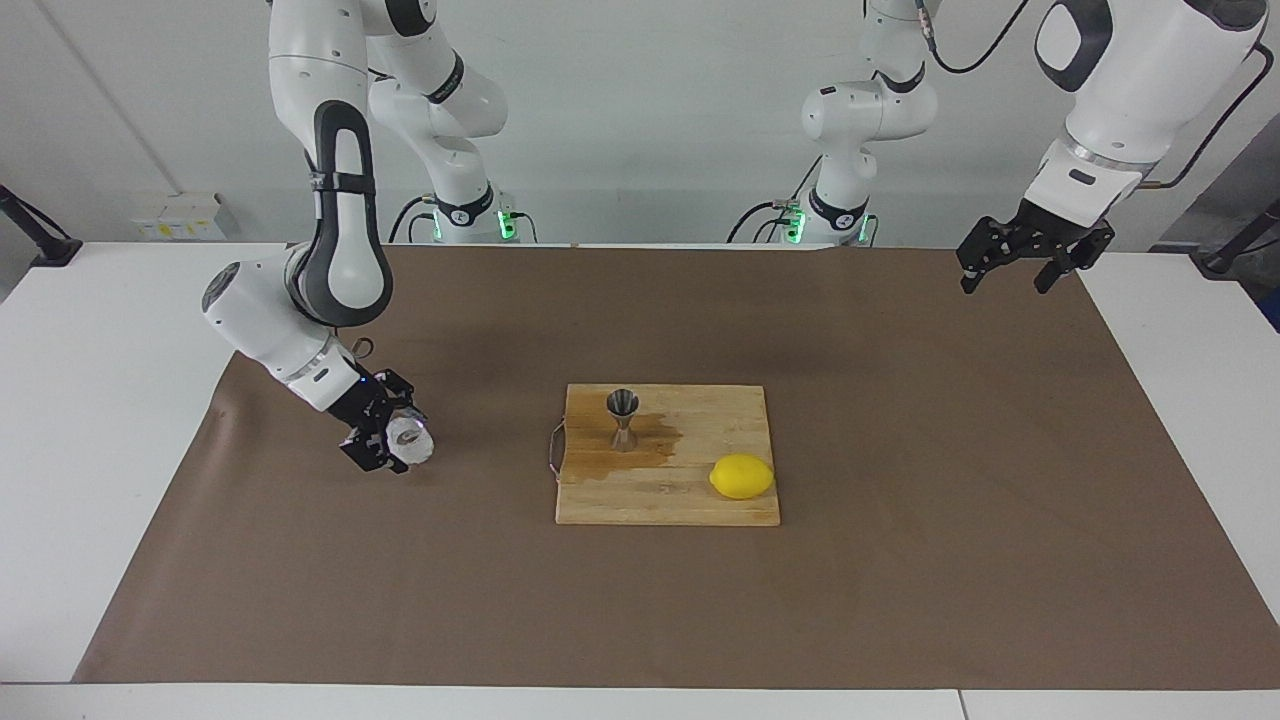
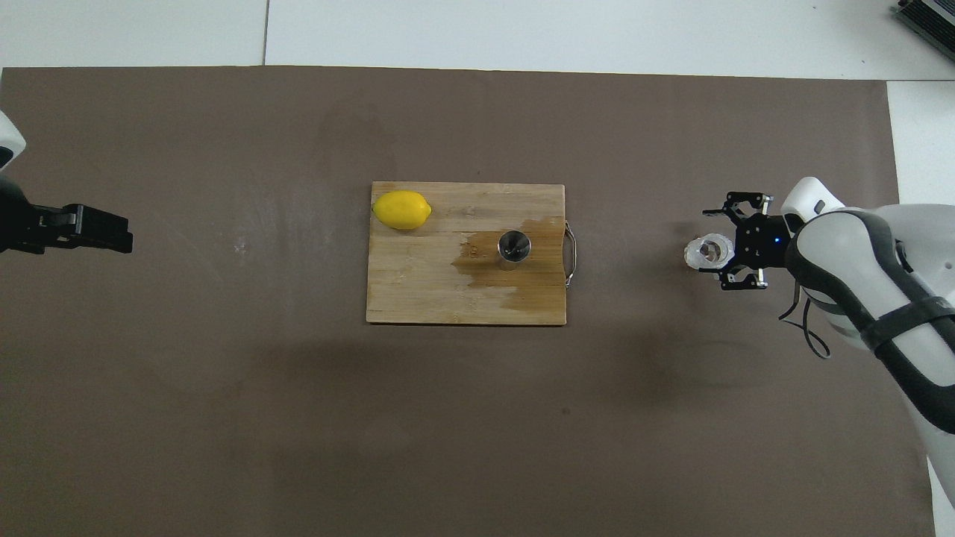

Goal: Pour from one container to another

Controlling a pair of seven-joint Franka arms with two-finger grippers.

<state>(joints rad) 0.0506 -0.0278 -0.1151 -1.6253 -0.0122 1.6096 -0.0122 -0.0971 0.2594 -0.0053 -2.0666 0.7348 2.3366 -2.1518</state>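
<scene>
The clear cut-glass cup (image 1: pixel 411 438) (image 2: pixel 708 252) is low over the brown mat toward the right arm's end of the table. My right gripper (image 1: pixel 392 442) (image 2: pixel 718 247) is right at it, fingers spread open on either side, and I cannot tell whether they touch the glass. The steel hourglass jigger (image 1: pixel 623 418) (image 2: pixel 514 246) stands upright on the wooden cutting board (image 1: pixel 700 505) (image 2: pixel 418 294), well apart from the cup. My left gripper (image 1: pixel 1006 279) (image 2: pixel 104 231) waits open in the air over the mat's edge at the left arm's end.
A yellow lemon (image 1: pixel 741 476) (image 2: pixel 401 209) lies on the board's corner, farther from the robots than the jigger. A dark wet patch (image 1: pixel 655 452) (image 2: pixel 522 287) spreads on the board around the jigger. The brown mat (image 1: pixel 900 560) covers the table.
</scene>
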